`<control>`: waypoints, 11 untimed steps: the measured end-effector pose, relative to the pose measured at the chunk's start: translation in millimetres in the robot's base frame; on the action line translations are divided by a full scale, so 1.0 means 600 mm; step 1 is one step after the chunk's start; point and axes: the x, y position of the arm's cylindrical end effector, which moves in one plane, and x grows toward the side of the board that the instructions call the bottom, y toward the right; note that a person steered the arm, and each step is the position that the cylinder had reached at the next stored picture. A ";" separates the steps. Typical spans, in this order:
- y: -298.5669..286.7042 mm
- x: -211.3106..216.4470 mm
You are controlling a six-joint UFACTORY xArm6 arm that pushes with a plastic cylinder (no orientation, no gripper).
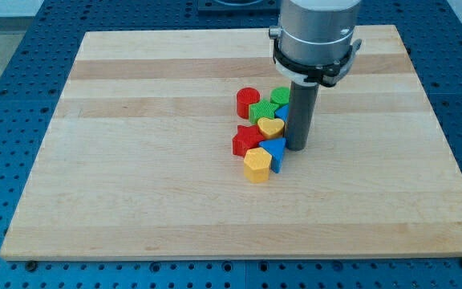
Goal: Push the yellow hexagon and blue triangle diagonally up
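Observation:
The yellow hexagon (257, 164) lies at the bottom of a tight cluster of blocks near the middle of the board. The blue triangle (276, 151) touches its upper right side. My tip (297, 147) stands just to the right of the blue triangle, close to it or touching it. The rod rises from there to the arm's grey collar (315, 40) at the view's top.
The cluster also holds a red star (245, 141), a yellow heart (270, 127), a green block (262, 111), a red cylinder (248, 100), a green block (280, 96) and a blue block (281, 114) partly behind the rod. The wooden board (135, 160) lies on a blue perforated table.

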 end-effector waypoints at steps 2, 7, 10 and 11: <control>0.139 0.012; -0.174 0.129; -0.143 0.120; -0.128 0.100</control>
